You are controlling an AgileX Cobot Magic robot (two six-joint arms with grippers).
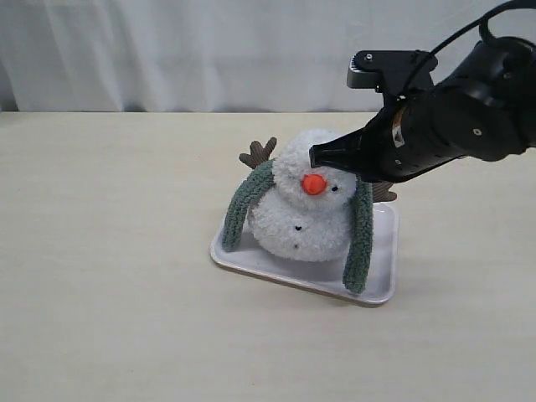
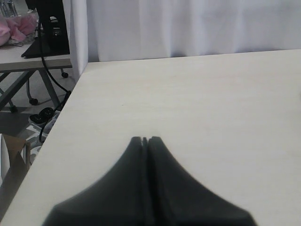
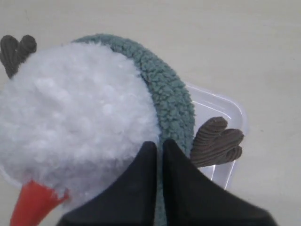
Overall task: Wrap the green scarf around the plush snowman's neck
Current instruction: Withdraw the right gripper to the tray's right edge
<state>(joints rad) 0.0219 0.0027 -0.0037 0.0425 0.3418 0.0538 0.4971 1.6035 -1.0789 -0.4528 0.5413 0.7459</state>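
1. Exterior view.
   - Shows the plush snowman [image 1: 297,219] upright on a white tray [image 1: 382,278] on a pale table [image 1: 109,251], orange nose [image 1: 313,183] toward the camera.
   - Finds the green scarf [image 1: 361,239] draped behind the head and over both shoulders. One end hangs down each side of the body to the tray. Ends lie well apart, leaving the front of the neck [image 1: 285,195] bare.
   - Places the right gripper [image 1: 315,157] against the head on the right of the view, just above the nose, jaws pressed together. Cannot tell from here whether the tips touch the fluff or only sit beside it.
   - Catches a brown twig arm [image 1: 258,153] rising behind the scarf on the left of the view, and a white curtain [image 1: 167,50] at the back.

2. Left wrist view.
   - Shows the left gripper [image 2: 145,139] with jaws drawn tight, holding nothing, above bare table [image 2: 211,103].
   - Takes in the table edge, the curtain [image 2: 188,23] beyond, and a second table with pink items [image 2: 16,26] off to one side.
   - Shows neither snowman nor scarf.

3. Right wrist view.
   - Looks down on the white head [image 3: 75,108] with the scarf [image 3: 169,94] curving round behind it.
   - Sets the right gripper [image 3: 159,143] at the seam between fluff and scarf, jaws clamped together with no knit between them.
   - Picks out the nose [image 3: 33,202], one twig arm [image 3: 216,141] over the tray rim [image 3: 235,110], and the other twig arm [image 3: 16,49] beyond the head.
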